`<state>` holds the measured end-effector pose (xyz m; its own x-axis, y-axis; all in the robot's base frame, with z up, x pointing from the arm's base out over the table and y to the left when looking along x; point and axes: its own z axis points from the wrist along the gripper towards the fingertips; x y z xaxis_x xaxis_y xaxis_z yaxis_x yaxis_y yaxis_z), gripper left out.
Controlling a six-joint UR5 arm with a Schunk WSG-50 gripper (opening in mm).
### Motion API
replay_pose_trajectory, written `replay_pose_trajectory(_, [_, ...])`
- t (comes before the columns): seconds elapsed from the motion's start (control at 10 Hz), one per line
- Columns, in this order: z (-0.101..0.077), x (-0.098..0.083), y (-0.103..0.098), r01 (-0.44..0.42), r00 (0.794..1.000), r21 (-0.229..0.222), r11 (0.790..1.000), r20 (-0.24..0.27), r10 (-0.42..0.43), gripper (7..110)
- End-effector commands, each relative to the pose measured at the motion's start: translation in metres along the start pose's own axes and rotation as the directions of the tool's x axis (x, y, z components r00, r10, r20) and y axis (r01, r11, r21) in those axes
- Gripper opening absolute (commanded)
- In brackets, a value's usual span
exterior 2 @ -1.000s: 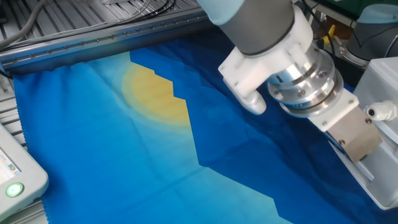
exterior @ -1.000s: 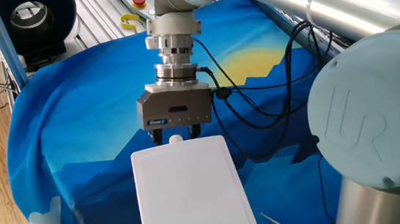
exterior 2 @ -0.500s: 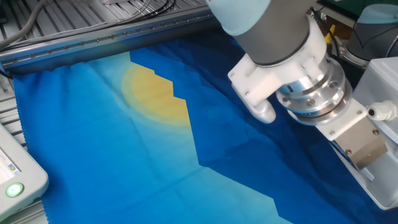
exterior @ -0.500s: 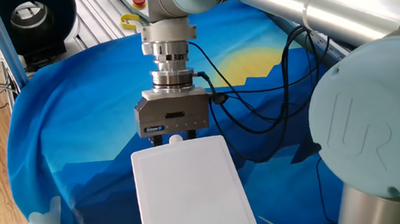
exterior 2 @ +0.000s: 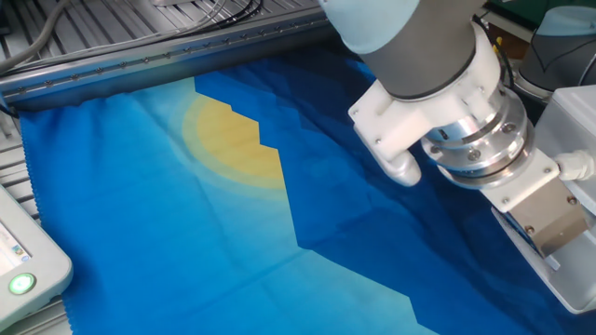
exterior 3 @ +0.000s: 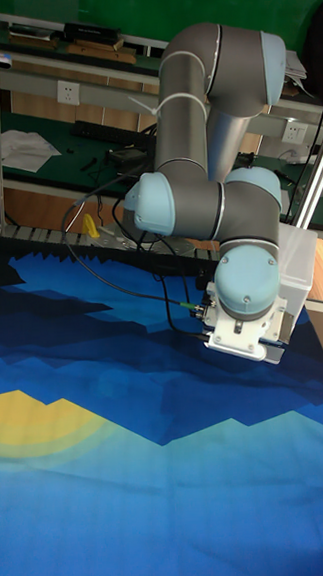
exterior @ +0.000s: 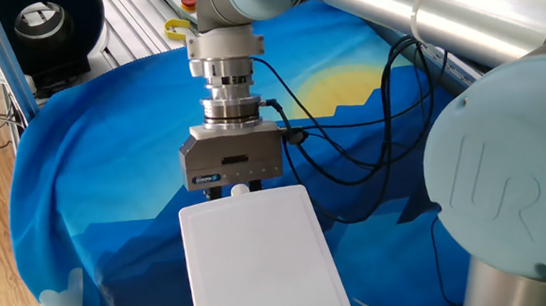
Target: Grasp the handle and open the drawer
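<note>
The white box [exterior: 262, 263] lies on the blue cloth with its narrow front facing my gripper [exterior: 235, 188]. The handle [exterior: 239, 191], a small round white knob, sticks out of the drawer's front, and a dark finger [exterior: 212, 188] stands on each side of it. The fingers are spread wider than the knob, so the gripper is open around it. The drawer looks closed, flush with the box. In the other fixed view the knob [exterior 2: 575, 166] shows beside the arm's wrist flange [exterior 2: 475, 140]. In the tall view the arm hides the gripper, and only the box [exterior 3: 302, 259] shows.
Black cables [exterior: 354, 151] trail from the gripper over the cloth. A yellow object [exterior: 176, 30] and a pendant with a red button [exterior: 189, 2] lie at the back, beside a black round device [exterior: 35, 15]. The arm's base [exterior: 510, 196] fills the right. A green-lit unit [exterior 2: 19, 279] sits at the left.
The gripper has hardly moved, but its fingers are now closer together alongside the knob. The box and drawer have not moved.
</note>
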<state>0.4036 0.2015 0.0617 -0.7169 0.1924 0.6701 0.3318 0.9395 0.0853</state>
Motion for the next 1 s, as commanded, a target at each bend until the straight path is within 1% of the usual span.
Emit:
replay_pose_trajectory(0.0, [0.0013, 0.0001, 0.0025, -0.006, 1.0, -0.002, 1.0, 0.0, 0.006, 44])
replay_pose_trajectory(0.2, [0.0031, -0.0043, -0.0053, -0.021, 1.0, 0.028, 0.999, 0.014, 0.021, 44])
replay_pose_trajectory(0.4, [0.0033, -0.0029, -0.0042, -0.033, 0.999, 0.023, 0.999, 0.009, 0.033, 44])
replay_pose_trajectory(0.5, [0.0034, -0.0017, -0.0016, -0.031, 1.0, 0.014, 0.999, 0.004, 0.031, 22])
replay_pose_trajectory(0.9, [0.0042, -0.0013, -0.0002, -0.04, 0.999, 0.01, 0.999, 0.003, 0.04, 22])
